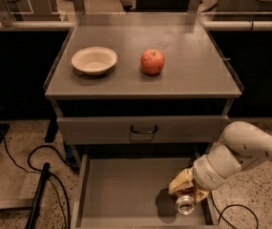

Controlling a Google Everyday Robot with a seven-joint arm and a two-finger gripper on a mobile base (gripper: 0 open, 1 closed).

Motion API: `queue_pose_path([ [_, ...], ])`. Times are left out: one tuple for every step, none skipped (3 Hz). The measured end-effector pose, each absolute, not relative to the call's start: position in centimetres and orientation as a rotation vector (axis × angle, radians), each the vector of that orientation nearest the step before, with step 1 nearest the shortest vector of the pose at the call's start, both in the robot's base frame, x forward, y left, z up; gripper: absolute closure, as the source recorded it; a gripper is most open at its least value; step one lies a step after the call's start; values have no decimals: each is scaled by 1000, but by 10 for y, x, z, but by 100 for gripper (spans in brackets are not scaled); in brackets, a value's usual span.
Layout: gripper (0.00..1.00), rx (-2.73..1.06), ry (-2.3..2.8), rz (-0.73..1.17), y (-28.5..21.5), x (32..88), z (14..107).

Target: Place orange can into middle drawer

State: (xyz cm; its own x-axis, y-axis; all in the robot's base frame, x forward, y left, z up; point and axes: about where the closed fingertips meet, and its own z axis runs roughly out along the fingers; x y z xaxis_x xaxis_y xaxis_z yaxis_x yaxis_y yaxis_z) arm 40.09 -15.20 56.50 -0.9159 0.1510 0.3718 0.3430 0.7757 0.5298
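The middle drawer (121, 190) is pulled out at the bottom of the camera view, a wide shallow grey tray with a bare floor. My gripper (186, 194) reaches from the right into its right side, on a white arm. It is shut on the orange can (185, 204), whose shiny silver end faces up toward the camera. The can is low over the drawer floor near the right wall; a dark shadow lies just left of it. The can's patterned sides are mostly hidden by the tan fingers (179, 182).
A white bowl (94, 60) and a red-orange apple (152, 61) sit on the grey cabinet top (197, 66). A closed drawer front with a black handle (143, 129) is above the open drawer. Black cables (40, 161) lie on the speckled floor at left.
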Motion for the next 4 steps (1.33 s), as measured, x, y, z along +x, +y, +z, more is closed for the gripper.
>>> queue_pose_path([
  [100,-423,-2630,-956,-136,405,536],
  [100,-449,-2594,-1011,-123,409,511],
  [100,-449,-2594,-1011,-123,409,511],
  [100,-501,-2591,-1038,-117,418,492],
])
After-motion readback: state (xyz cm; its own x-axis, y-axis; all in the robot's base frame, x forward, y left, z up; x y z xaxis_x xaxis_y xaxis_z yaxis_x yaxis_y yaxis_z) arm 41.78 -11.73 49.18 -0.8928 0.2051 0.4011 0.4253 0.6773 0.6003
